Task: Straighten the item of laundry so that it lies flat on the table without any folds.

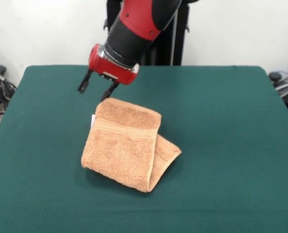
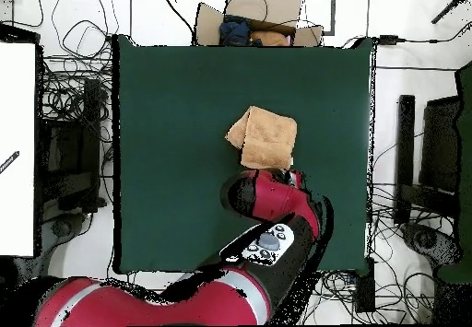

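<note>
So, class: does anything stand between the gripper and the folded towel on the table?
Nothing visible does. The open gripper hangs just beyond the towel's far edge, with only bare green table around them.

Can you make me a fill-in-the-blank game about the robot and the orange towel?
1. The towel is lying on a table whose top is dark ____.
2. The towel is not spread out; it is ____ over on itself.
3. The end effector is ____, with nothing between its fingers.
4. The arm's end effector is just above the towel's edge ____ to the robot.

Missing words: green; folded; open; nearest
</note>
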Controlling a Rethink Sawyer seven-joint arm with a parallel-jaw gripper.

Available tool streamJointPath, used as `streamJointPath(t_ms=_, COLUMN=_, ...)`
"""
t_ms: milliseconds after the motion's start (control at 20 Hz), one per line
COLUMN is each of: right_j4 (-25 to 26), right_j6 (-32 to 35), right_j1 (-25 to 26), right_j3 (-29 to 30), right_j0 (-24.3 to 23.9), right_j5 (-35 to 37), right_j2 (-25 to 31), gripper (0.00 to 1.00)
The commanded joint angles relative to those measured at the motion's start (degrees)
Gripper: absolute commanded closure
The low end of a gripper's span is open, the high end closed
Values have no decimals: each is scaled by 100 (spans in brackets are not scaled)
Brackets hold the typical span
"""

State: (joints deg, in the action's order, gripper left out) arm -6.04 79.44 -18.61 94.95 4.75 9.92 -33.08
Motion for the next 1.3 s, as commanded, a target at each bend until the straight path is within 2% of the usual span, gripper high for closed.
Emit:
streamJointPath(t_ms=50, right_j4=286, right_j6=659, right_j1=78, right_j3=-368, right_j0=-162, right_j5=-106, right_j2=702, gripper=0)
streamJointPath(t_ms=300, right_j4=185, right_j6=844, right_j1=141, right_j3=-518, right_j0=133, right_j5=118, right_j2=472, gripper=0)
streamJointPath(t_ms=450, right_j4=160, right_j6=807, right_j1=50, right_j3=-582, right_j0=172, right_j5=364, right_j2=471, gripper=0)
streamJointPath(t_ms=700, right_j4=148, right_j6=851, right_j1=-126, right_j3=-472, right_j0=164, right_j5=325, right_j2=553, gripper=0)
streamJointPath(t_ms=1000, right_j4=-82, right_j6=861, right_j1=-359, right_j3=11, right_j0=-222, right_j5=1064, right_j2=1229, gripper=0)
streamJointPath(t_ms=1300, right_j4=-103, right_j6=867, right_j1=-216, right_j3=-101, right_j0=-358, right_j5=1359, right_j2=1419, gripper=0)
